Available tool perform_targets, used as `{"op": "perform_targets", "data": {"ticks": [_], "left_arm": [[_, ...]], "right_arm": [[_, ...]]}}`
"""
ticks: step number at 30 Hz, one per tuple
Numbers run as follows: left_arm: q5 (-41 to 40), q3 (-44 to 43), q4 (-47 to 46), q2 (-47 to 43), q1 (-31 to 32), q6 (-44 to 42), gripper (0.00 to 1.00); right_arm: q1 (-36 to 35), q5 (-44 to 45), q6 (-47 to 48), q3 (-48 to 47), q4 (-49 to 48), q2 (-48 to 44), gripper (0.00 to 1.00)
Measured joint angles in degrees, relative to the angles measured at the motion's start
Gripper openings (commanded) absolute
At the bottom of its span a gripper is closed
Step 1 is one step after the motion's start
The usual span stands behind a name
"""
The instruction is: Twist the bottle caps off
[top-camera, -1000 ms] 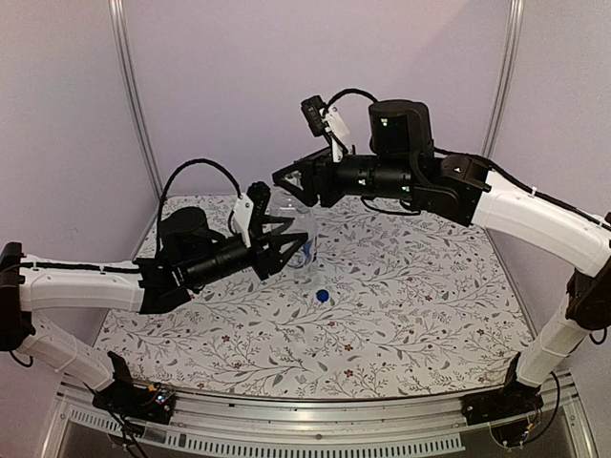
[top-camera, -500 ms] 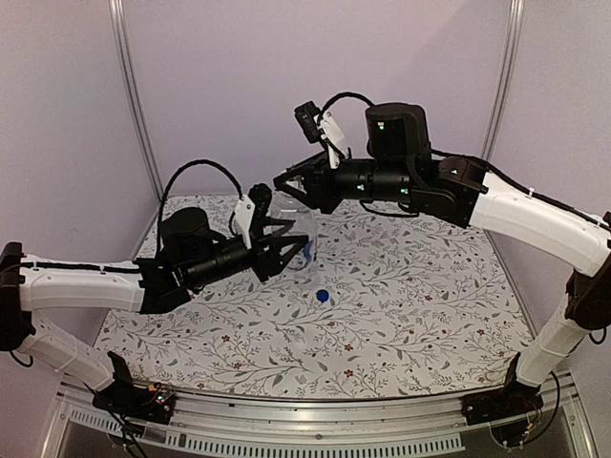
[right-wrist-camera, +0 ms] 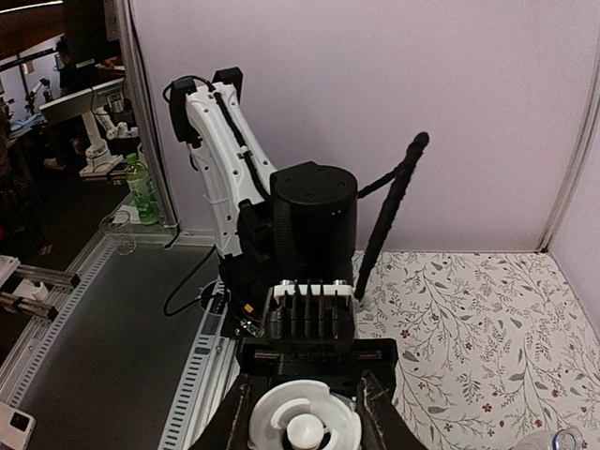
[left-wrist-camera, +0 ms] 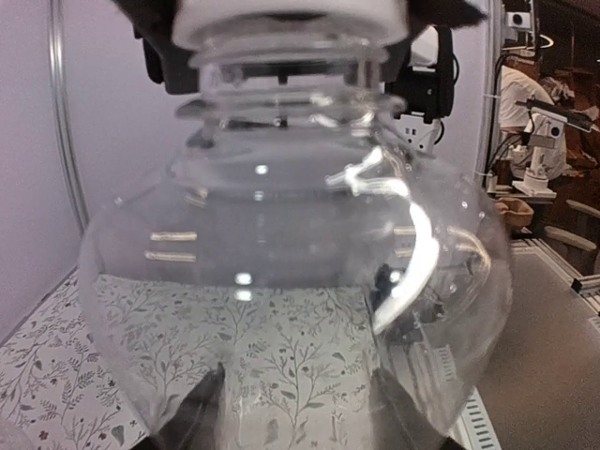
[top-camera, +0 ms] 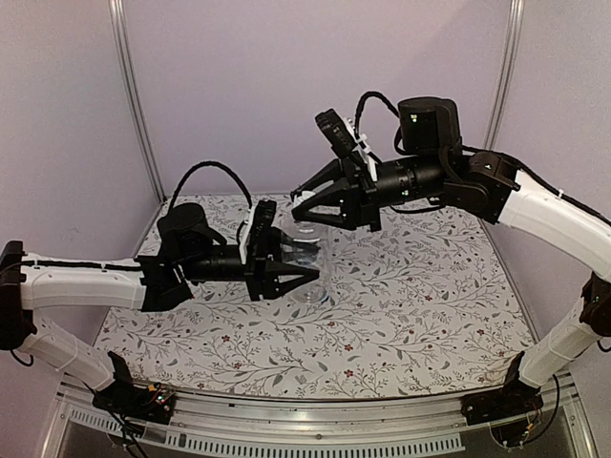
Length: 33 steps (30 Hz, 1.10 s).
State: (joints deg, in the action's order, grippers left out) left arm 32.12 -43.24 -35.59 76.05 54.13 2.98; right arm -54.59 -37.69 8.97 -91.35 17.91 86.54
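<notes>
My left gripper (top-camera: 307,267) is shut on the body of the clear unlabelled bottle (top-camera: 315,250), holding it over the table's middle. In the left wrist view the bottle (left-wrist-camera: 291,281) fills the frame, and both fingers (left-wrist-camera: 202,412) show through its wall. Its whitish cap (left-wrist-camera: 281,19) sits on the neck at the top, with dark gripper parts around it. From the upper right, my right gripper (top-camera: 298,212) meets the bottle's top. The right wrist view shows that gripper (right-wrist-camera: 302,422) shut on the white cap (right-wrist-camera: 305,427). The labelled bottle and the blue cap are not clearly in view.
The table (top-camera: 430,305) has a floral cloth, with purple walls and metal posts (top-camera: 134,105) behind. A small clear, bluish object (right-wrist-camera: 555,439) is cut off at the bottom right of the right wrist view. The left arm's base (right-wrist-camera: 314,216) stands beyond the cap.
The right gripper has closed on the white cap and moved nearer. The left gripper has carried the bottle right and nearer. The blue cap that lay on the cloth is now mostly hidden behind the bottle.
</notes>
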Motion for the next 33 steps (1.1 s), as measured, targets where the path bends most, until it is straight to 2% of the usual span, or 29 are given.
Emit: {"op": "perform_targets", "data": {"ticks": [8, 16, 33], "left_arm": [[12.9, -1.6, 0.4, 2.2, -0.4, 0.7, 0.46], [21.2, -2.5, 0.3, 4.3, -1.1, 3.0, 0.45], [23.6, -2.5, -0.2, 4.3, -1.2, 3.0, 0.45]], "right_arm": [[1.4, -13.9, 3.3, 0.0, 2.7, 0.0, 0.15], [2.6, -18.7, 5.5, -0.1, 4.0, 0.2, 0.14], [5.1, -20.8, 5.2, -1.6, 4.8, 0.2, 0.12]]}}
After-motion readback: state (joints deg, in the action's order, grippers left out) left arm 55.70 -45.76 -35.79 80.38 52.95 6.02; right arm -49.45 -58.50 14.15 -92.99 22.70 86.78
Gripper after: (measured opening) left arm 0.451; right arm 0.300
